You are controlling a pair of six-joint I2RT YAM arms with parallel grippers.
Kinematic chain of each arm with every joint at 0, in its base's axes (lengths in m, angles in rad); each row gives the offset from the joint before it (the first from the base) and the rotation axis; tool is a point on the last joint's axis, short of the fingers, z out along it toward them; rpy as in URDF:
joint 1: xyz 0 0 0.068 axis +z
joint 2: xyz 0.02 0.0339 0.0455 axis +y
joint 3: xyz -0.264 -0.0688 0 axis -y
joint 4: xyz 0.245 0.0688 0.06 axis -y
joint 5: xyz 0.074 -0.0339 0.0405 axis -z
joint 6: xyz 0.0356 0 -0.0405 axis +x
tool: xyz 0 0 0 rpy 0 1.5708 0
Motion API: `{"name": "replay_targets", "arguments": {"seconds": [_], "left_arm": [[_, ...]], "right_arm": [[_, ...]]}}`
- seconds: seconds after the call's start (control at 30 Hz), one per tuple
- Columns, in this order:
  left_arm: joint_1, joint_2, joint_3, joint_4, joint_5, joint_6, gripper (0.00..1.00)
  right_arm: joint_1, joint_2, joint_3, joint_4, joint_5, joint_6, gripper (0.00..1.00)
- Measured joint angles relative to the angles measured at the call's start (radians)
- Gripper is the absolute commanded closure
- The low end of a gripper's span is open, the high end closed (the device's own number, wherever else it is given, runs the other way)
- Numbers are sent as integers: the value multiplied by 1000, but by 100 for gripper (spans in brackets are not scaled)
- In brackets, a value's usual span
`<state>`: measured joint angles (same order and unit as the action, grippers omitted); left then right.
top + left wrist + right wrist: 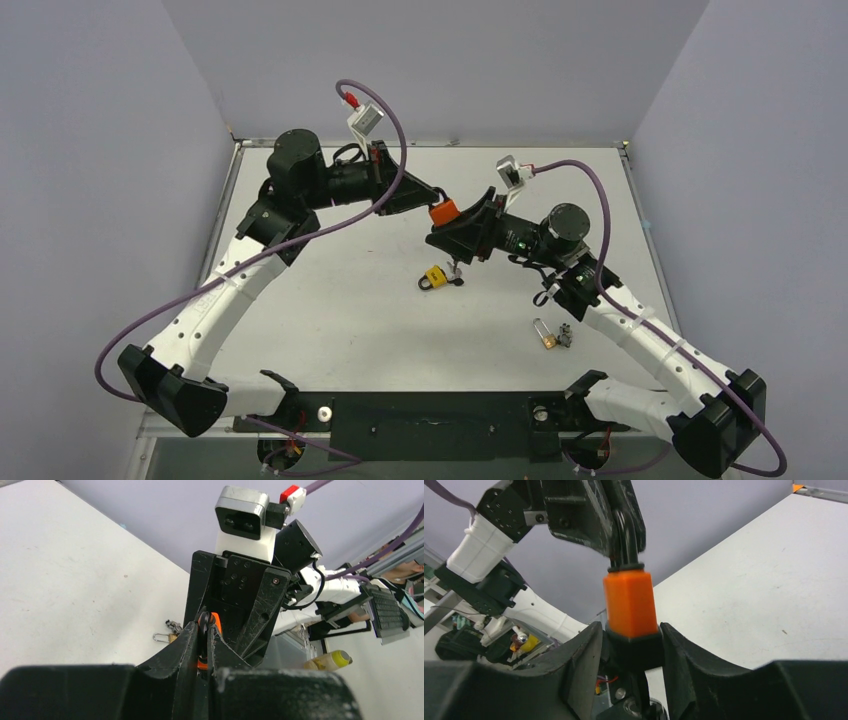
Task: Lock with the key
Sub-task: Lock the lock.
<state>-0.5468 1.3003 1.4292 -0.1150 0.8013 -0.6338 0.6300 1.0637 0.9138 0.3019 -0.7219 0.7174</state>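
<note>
An orange padlock [443, 212] is held in the air over the middle of the table, between both grippers. My left gripper [428, 200] is shut on its black shackle, seen pinched between the jaws in the left wrist view [205, 622]. My right gripper [630, 635] is open around the padlock's black lower end, with the orange body [629, 600] rising above the fingers. A thin dark piece hangs below that end; I cannot tell if it is the key. The left gripper also shows in the right wrist view [624, 535].
A yellow padlock [433, 277] with a key beside it lies on the table below the grippers. A small brass padlock [545, 335] with keys lies nearer the right arm; it also shows in the left wrist view [160, 638]. Grey walls enclose the table.
</note>
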Motion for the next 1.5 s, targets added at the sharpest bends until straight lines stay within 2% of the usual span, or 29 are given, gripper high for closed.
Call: {"name": "replay_targets", "arguments": {"seconds": [0.13,0.2,0.5,0.57,0.7,0.83,1.0,1.07,1.2,1.5], "left_arm": [[24,-13,0,7,-45,-18,100],[37,-16,0,8,-53,-21,100],[58,-16,0,6,-51,-21,100],[58,-16,2,6,-43,-21,100],[58,-16,10,6,-32,-21,100],[58,-16,12,6,-23,-21,100],[58,-16,12,6,-9,-21,100],[58,-16,12,6,-5,-22,100],[58,-16,12,7,0,-31,100],[64,-16,12,29,4,-47,100]], "right_arm": [[-40,-20,-26,0,-5,-4,39],[-63,-34,-40,5,-19,-2,36],[-141,-66,-80,94,-107,47,38],[-140,-66,-80,109,-114,55,41],[-140,-61,-80,122,-117,64,56],[-140,-44,-80,130,-117,76,65],[-140,-36,-80,133,-117,84,68],[-140,-35,-80,143,-117,90,75],[-138,-29,-77,159,-117,103,100],[-131,-26,-77,195,-125,112,100]]}}
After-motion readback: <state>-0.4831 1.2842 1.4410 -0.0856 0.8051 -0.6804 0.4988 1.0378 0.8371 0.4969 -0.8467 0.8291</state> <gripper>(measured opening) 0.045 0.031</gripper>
